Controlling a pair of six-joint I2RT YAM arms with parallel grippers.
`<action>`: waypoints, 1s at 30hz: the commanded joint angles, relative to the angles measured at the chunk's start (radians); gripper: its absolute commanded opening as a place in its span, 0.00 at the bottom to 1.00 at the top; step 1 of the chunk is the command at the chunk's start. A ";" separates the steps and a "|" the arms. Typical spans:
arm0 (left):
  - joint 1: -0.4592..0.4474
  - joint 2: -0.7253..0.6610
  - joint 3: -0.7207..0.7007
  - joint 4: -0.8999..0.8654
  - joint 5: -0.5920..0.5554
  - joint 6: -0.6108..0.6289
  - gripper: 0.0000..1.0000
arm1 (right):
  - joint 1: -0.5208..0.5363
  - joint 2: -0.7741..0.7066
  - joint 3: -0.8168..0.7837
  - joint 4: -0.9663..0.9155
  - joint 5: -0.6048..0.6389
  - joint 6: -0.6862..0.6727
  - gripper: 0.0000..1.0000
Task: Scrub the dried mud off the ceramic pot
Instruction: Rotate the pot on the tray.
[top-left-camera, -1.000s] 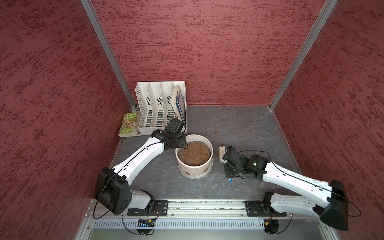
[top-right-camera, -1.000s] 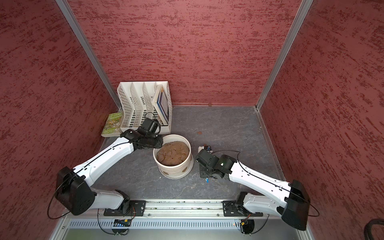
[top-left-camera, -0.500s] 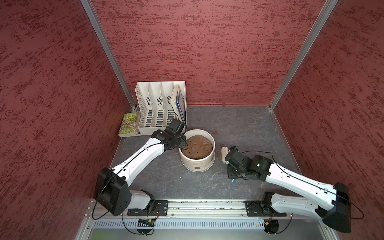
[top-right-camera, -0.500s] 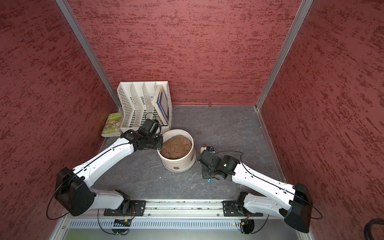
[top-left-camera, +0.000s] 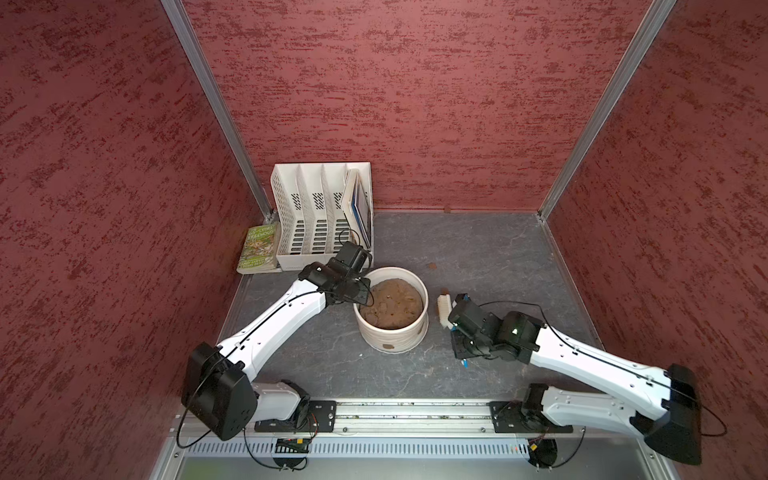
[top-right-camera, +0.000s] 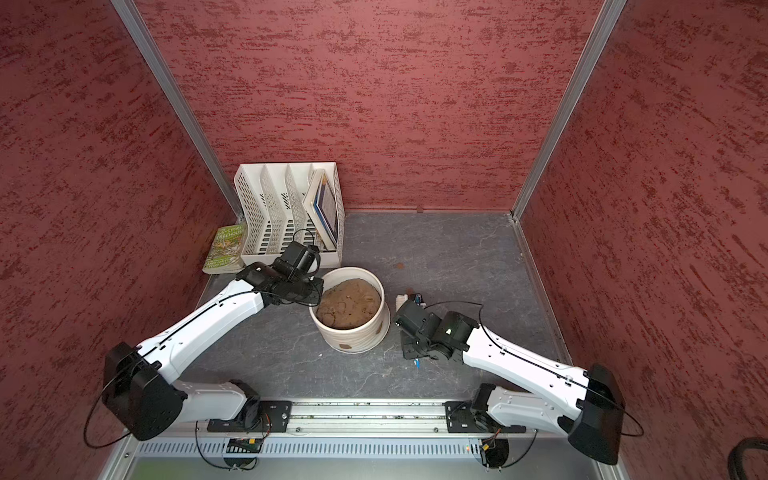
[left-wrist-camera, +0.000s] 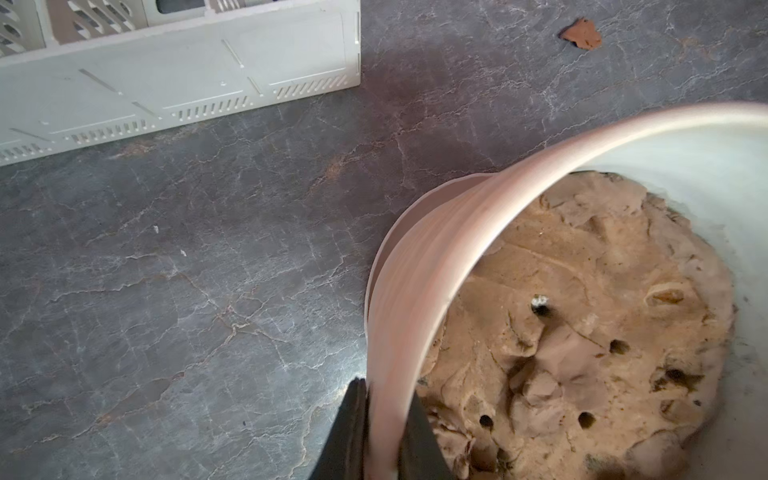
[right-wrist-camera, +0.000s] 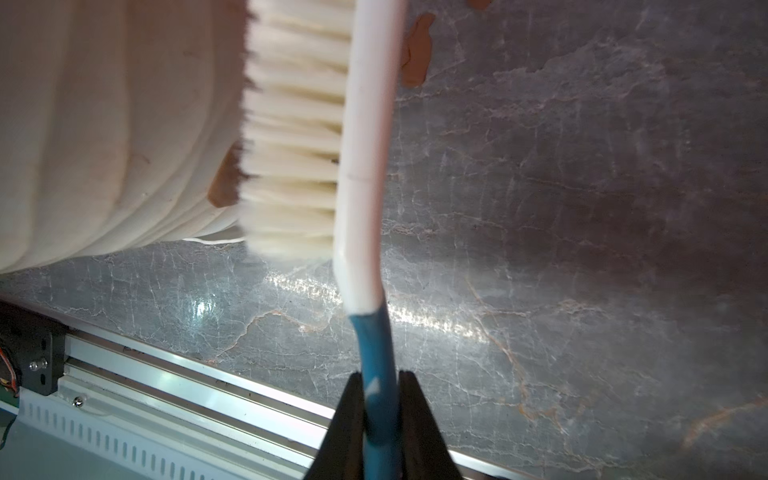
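Observation:
The ceramic pot (top-left-camera: 409, 336) (top-right-camera: 361, 338), cream and ribbed, stands mid-floor with lumpy tan soil (top-left-camera: 392, 305) inside. My left gripper (left-wrist-camera: 384, 386) (top-left-camera: 366, 297) is shut on the pot's rim (left-wrist-camera: 436, 249), one finger inside and one outside. My right gripper (right-wrist-camera: 380, 378) is shut on the blue handle of a white brush (right-wrist-camera: 365, 166) (top-left-camera: 444, 309). Its bristles (right-wrist-camera: 291, 137) are just off the pot's right wall (right-wrist-camera: 104, 124), over a patch of dried mud (right-wrist-camera: 224, 183) near the base. Another patch (top-left-camera: 388, 345) shows on the front wall. Loose flakes (top-left-camera: 432, 266) (left-wrist-camera: 582, 34) (right-wrist-camera: 417, 54) lie on the floor.
A white slotted file organiser (top-left-camera: 316, 216) holding books stands at the back left, close behind my left wrist. A green book (top-left-camera: 259, 249) lies next to it. The metal rail (top-left-camera: 395, 411) runs along the front edge. Red walls close in three sides.
My left jaws have closed on the pot's rim. The pot shifted toward the back, then came forward a little. The brush has stayed beside the pot's right wall.

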 joint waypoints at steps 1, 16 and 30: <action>-0.013 -0.020 0.003 0.033 0.104 0.007 0.00 | 0.021 0.010 -0.011 0.037 -0.029 -0.016 0.00; -0.019 -0.008 -0.008 0.075 0.167 0.048 0.00 | 0.073 0.048 0.026 -0.002 0.055 -0.013 0.00; -0.049 0.065 0.039 0.052 0.196 0.176 0.00 | 0.044 -0.001 0.024 0.025 0.085 -0.120 0.00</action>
